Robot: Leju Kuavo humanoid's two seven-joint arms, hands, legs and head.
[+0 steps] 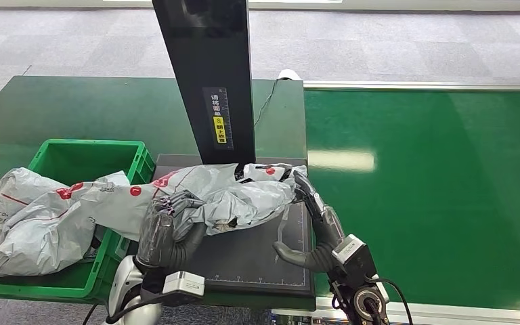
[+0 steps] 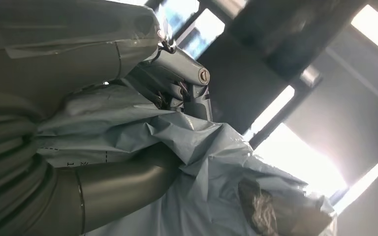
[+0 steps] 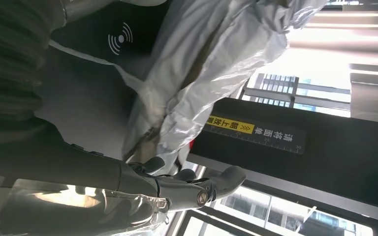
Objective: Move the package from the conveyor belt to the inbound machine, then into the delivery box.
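Package on scanner plate, left robot hand grasping it, right robot hand released, fingertips partly hidden

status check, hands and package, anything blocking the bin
Left robot hand grips package on scanner plate. Right robot hand touching its end. Green bin already holds bags.

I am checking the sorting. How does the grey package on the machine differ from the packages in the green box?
The grey package lies on the dark machine platform, held by the left robot hand; the boxed packages are untouched. It is one stretched bag; they form a heap. All are crumpled grey plastic with red marks.
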